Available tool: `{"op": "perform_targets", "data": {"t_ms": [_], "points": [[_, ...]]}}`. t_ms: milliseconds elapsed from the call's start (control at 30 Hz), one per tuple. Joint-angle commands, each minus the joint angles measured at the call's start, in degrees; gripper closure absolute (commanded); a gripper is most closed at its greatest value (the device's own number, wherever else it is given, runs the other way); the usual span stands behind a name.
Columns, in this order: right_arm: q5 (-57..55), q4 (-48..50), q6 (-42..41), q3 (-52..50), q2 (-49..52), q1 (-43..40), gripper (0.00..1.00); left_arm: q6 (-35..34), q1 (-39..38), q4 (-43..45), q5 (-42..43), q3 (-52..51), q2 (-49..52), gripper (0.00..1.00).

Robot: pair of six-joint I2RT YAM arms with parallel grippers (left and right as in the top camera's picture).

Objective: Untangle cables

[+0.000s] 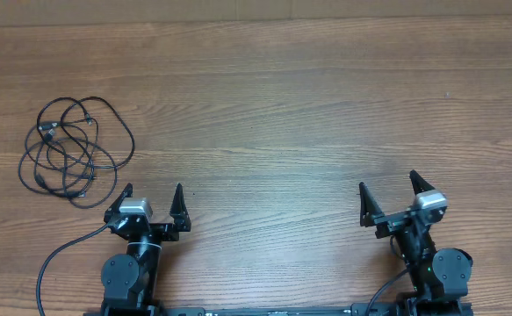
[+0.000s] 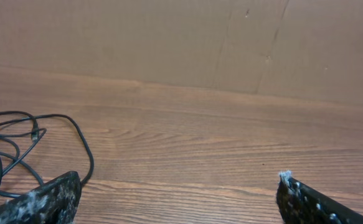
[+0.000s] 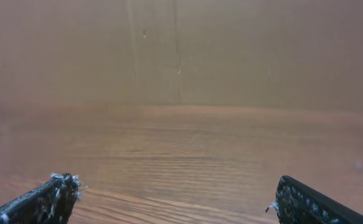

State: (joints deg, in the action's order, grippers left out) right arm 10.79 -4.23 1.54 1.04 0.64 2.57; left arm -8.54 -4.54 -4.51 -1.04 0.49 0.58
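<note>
Black and scuffed at the tips, my left gripper point(image 1: 153, 189) and right gripper point(image 1: 387, 181) both stand spread wide and hold nothing, raised near the table's front edge. Under them runs the wood-grain table point(image 1: 273, 114), brown and smooth, ending at a plain tan wall point(image 2: 169, 37). Thin black cables point(image 1: 67, 149) lie in loose overlapping loops just beyond my left gripper, further left, touching neither.

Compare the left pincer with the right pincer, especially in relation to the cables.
The left pincer sits close beside the cables; the right pincer is far across the table from them. The left pincer points straight ahead; the right pincer is turned slightly inward. Both are open, empty and touching nothing.
</note>
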Motion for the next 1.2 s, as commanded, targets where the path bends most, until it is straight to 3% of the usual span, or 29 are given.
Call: {"op": "perform_targets", "data": {"t_ms": [0,1167], "points": [[-3.23,-0.04,10.43,-0.57,-0.48,2.08,0.00,1.07,-0.37,0.04,0.63,-0.20,-0.37,0.00],[-4.74,-0.15,10.54,-0.57,-0.48,2.25,0.00,1.07,-0.37,0.02,0.63,-0.20,-0.37,0.00]]}}
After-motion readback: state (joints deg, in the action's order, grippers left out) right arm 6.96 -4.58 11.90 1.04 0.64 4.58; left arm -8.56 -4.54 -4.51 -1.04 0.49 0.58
